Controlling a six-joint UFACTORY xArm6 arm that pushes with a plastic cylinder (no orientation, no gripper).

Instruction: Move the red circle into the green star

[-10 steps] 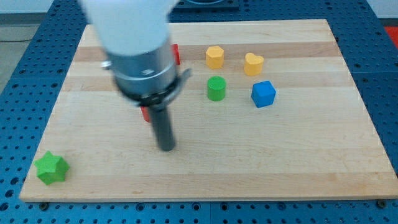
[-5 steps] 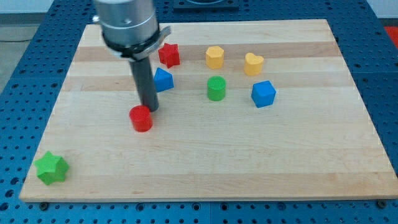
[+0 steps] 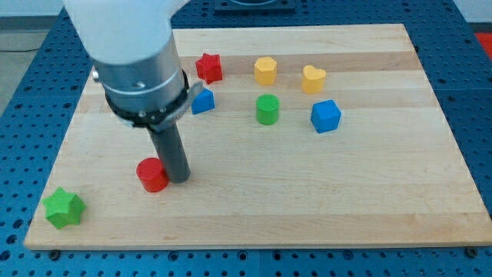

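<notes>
The red circle [image 3: 151,175] lies on the wooden board [image 3: 307,192] at the lower left. My tip [image 3: 178,179] is right beside it on its right, touching it. The green star [image 3: 63,208] sits near the board's bottom left corner, well to the left of and below the red circle, apart from it.
A red star [image 3: 209,68], a blue block [image 3: 204,101] partly hidden by the arm, a yellow hexagon [image 3: 265,70], a yellow heart [image 3: 313,78], a green cylinder [image 3: 267,109] and a blue cube [image 3: 325,116] sit in the upper half.
The tip has moved down the board and a little left, from behind the red circle to its right side. The red circle has slid down and left, closer to the green star.
</notes>
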